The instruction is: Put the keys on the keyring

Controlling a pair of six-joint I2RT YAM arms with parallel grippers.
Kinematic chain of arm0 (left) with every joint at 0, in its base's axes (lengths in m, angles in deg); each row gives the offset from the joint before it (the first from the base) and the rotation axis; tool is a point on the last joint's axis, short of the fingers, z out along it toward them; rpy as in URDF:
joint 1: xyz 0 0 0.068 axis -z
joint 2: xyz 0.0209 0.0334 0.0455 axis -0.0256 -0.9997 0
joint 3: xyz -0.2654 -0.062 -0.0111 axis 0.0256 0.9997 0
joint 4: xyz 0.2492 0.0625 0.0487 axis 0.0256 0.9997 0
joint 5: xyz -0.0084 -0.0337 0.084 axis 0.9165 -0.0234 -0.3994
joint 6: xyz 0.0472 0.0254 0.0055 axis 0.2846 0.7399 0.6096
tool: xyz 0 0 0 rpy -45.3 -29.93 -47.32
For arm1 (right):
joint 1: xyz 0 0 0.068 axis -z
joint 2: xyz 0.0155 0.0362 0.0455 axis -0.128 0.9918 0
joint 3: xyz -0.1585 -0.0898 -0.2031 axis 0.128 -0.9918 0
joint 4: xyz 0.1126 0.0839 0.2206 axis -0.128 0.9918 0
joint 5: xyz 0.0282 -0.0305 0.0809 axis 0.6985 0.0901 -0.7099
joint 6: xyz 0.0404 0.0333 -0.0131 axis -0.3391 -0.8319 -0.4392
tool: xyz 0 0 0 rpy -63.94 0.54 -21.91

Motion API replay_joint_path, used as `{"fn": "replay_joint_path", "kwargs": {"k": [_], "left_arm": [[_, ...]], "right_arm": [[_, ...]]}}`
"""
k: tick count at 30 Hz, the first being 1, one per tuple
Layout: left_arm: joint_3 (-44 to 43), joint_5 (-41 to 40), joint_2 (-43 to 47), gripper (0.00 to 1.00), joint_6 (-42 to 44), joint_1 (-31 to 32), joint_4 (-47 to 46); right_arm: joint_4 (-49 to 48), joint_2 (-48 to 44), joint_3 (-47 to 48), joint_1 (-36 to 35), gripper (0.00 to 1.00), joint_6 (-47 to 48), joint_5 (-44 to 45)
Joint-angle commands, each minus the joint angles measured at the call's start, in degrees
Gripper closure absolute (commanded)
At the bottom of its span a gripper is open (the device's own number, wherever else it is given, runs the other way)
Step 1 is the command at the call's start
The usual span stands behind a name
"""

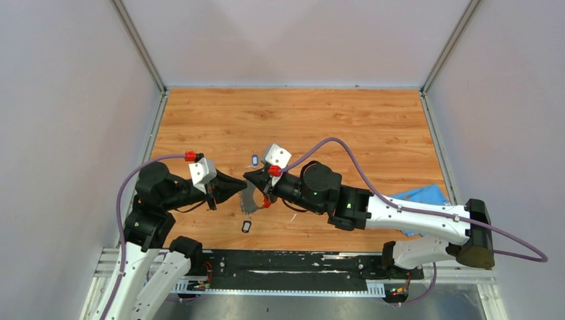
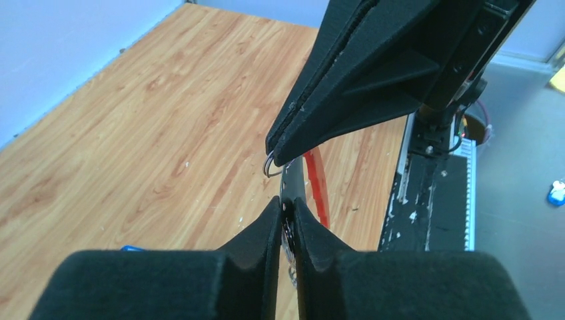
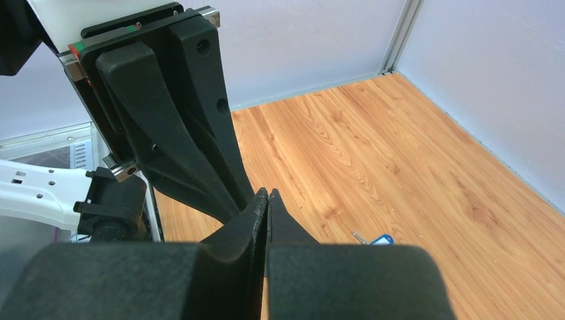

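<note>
I see the wood-grain tabletop (image 1: 346, 127), with the matte black left end effector (image 2: 287, 212) and right end effector (image 3: 268, 198) both pinched tight, only the right one on the keyring (image 1: 251, 202) (small thin metal ring) near its middle. The blue-and-white key (image 1: 255, 160) lies at the keyring's 12 o'clock, the black key (image 1: 246, 227) at 6.

1. The right gripper (image 3: 268, 195) has its fingers (image 3: 253, 223) pressed flat together, tips at centre frame.
2. The left gripper (image 3: 244, 198) slants down from the upper left, its tips right against them.
3. A blue-headed key (image 3: 380, 239) lies on the wooden counter (image 3: 400, 153), near the fingers' right side.
</note>
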Motion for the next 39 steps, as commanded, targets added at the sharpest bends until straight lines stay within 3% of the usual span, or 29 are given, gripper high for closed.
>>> {"fn": "replay_joint_path", "kwargs": {"k": [1, 6, 14, 23, 28, 33, 39], "left_arm": [[1.34, -0.54, 0.68, 0.90, -6.79, -0.25, -5.09], [2.31, -1.30, 1.26, 1.00, -12.21, -0.24, -9.38], [2.55, -4.60, 2.43, 1.00, -20.52, -0.22, -15.77], [2.30, -5.83, 2.85, 1.00, -24.02, -0.21, -17.50], [1.55, -7.85, 3.08, 1.00, -22.28, -0.25, -16.55], [1.68, -10.40, 4.47, 1.00, -15.17, -0.25, -13.87], [2.38, -9.00, 5.74, 1.00, -11.90, -0.25, -13.81]], "right_arm": [[-5.20, 0.13, -0.30, -0.99, 1.00, -0.63, 2.18], [-6.61, 0.54, -0.89, -1.05, 1.00, -0.82, 2.77], [-10.58, -0.36, -3.95, -1.07, 1.00, -0.03, 5.61], [-15.94, -1.44, -7.50, -2.01, 1.00, 2.06, 8.53], [-17.45, -1.37, -8.36, -2.36, 1.00, 1.55, 7.30], [-16.72, -2.34, -8.97, -2.37, 1.00, -0.28, 6.08], [-16.76, -2.56, -9.43, -2.39, 1.00, -1.67, 5.76]]}}
